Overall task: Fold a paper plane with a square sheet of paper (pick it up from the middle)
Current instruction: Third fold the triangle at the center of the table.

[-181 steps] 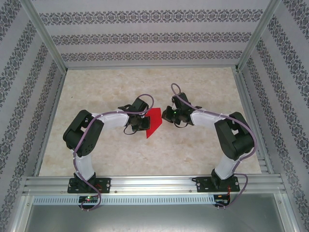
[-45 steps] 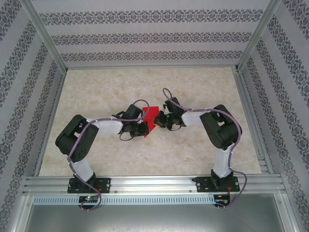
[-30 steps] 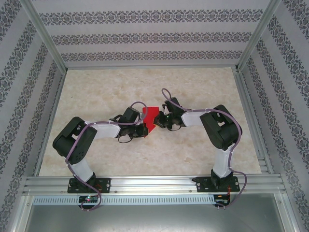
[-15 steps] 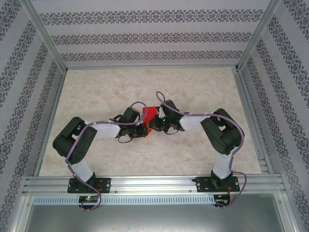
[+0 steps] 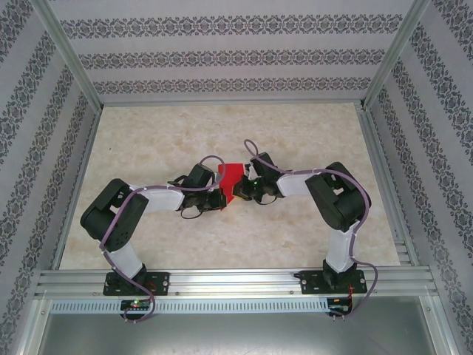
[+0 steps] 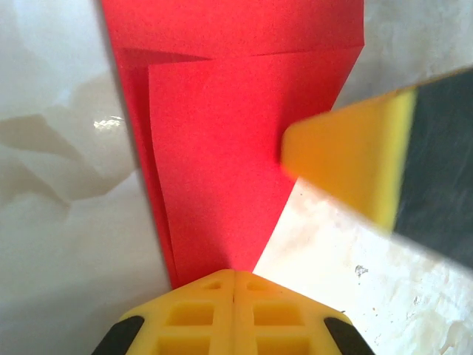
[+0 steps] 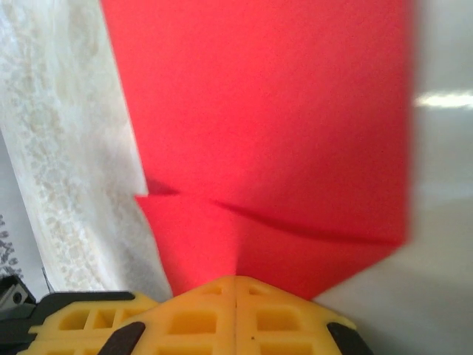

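The red square sheet of paper (image 5: 233, 174) is folded into a tapering shape and sits mid-table between my two grippers. My left gripper (image 5: 221, 194) is shut, its yellow tips (image 6: 234, 272) meeting the paper's narrow end (image 6: 222, 148). My right gripper (image 5: 238, 191) is shut too, its tips (image 7: 236, 278) against the paper's folded edge (image 7: 266, 126), where a crease runs up from them. A right finger (image 6: 347, 166) hangs blurred over the paper in the left wrist view. I cannot tell whether either gripper pinches the paper or just presses on it.
The pale marbled table top (image 5: 148, 140) spreads all round the paper. Patterned walls and aluminium posts (image 5: 70, 55) box the table in at the back and sides. A metal rail (image 5: 236, 281) carrying both arm bases runs along the near edge.
My right gripper slid left onto the paper, then eased slightly back right. The left arm shifted slightly about a second ago and has held still since. The right gripper stayed shut; the left opened and closed again.
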Controlling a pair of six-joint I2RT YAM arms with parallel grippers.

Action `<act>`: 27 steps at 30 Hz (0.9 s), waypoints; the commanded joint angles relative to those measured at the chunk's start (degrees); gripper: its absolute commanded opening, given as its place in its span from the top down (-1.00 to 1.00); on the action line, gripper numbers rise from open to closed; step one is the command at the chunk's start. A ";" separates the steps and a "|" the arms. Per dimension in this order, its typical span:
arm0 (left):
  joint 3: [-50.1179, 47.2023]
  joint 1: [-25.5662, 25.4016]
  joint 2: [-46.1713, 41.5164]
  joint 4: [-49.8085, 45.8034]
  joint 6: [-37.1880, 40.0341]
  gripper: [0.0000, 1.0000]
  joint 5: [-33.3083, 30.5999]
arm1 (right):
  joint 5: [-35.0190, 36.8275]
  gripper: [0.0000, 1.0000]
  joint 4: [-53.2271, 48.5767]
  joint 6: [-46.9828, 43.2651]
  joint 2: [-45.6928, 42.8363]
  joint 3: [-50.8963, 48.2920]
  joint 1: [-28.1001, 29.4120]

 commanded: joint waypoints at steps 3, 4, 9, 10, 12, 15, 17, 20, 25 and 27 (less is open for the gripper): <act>-1.86 0.37 1.77 -11.39 1.40 1.00 -2.87 | 9.10 1.00 -7.48 -3.83 1.38 2.05 -7.45; -1.85 0.44 1.85 -11.15 1.37 1.00 -2.90 | 9.55 1.00 -8.13 -4.28 1.07 2.59 -8.02; -0.64 0.36 1.99 -10.71 2.19 1.00 -1.53 | 8.29 1.00 -6.62 -4.69 -5.21 2.05 -7.87; -0.29 0.40 1.75 -10.84 2.52 1.00 -1.47 | 8.31 1.00 -6.00 -4.71 -7.14 1.32 -7.20; 0.53 0.46 1.50 -11.02 3.12 1.00 -1.26 | 8.68 1.00 -5.86 -5.10 -9.89 0.49 -5.49; 1.55 0.46 1.37 -11.19 3.69 1.00 -1.11 | 8.49 1.00 -5.70 -5.01 -10.75 0.20 -2.14; 1.92 0.36 1.37 -11.12 3.87 1.00 -1.02 | 8.31 1.00 -5.53 -4.43 -9.47 0.73 -0.28; 1.97 0.40 1.28 -10.60 3.87 1.00 -1.09 | 7.50 1.00 -5.00 -3.24 -6.13 2.54 1.61; 1.74 0.42 0.75 -9.03 3.33 1.00 -0.63 | 6.35 1.00 -4.70 -2.11 -0.63 5.22 2.84; 1.57 0.44 0.43 -7.98 3.27 1.00 -0.39 | 7.04 1.00 -5.58 -2.11 0.66 5.64 2.85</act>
